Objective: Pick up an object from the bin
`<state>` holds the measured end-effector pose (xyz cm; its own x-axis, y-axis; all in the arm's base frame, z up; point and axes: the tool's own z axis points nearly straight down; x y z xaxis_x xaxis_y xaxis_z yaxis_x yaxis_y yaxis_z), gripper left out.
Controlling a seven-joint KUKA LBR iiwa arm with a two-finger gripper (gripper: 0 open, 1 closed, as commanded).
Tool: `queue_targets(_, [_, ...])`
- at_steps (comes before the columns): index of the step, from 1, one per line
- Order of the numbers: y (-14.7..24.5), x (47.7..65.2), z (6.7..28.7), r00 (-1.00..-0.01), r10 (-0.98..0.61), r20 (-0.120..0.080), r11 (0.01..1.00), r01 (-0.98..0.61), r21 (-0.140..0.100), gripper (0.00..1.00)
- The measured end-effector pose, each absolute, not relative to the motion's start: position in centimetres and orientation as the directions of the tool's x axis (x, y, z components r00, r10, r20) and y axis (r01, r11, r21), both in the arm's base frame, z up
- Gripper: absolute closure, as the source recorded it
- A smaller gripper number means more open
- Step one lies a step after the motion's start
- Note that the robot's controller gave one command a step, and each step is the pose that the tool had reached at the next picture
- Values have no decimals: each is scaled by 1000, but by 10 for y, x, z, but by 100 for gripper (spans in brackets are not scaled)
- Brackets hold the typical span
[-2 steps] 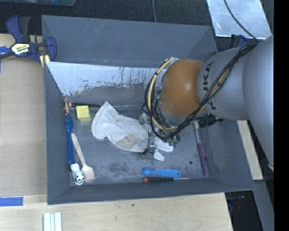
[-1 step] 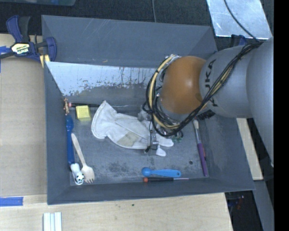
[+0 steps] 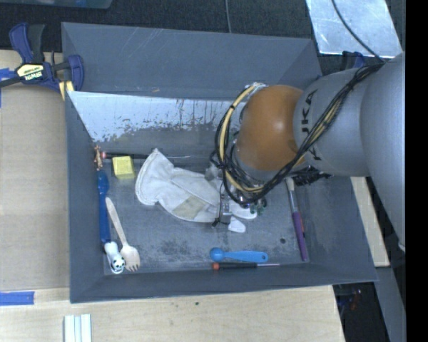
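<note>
The only lettering I can read is a few dark letters of the KUKA name on the grey arm [image 3: 349, 127] — partly cut off beside its orange cover [image 3: 267, 127].

the grey bin [image 3: 192, 63] holds a white cloth [image 3: 172, 187], yellow block [image 3: 123, 166], blue brush [image 3: 103, 212], cream fork [image 3: 121, 232] and purple pen [image 3: 298, 226].

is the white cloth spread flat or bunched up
Bunched up: the white cloth lies in uneven rumpled folds at the middle of the bin.
</note>
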<state>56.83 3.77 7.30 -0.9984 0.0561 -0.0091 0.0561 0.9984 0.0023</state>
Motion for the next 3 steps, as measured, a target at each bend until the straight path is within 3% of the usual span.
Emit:
queue_targets(1, [36,572,73,-1000,-6,-16,1000,-6,2,0])
queue_targets(2, [37,571,76,-999,51,-17,999,51,3,100])
queue_targets(3, [37,571,76,-999,51,-17,999,51,3,100])
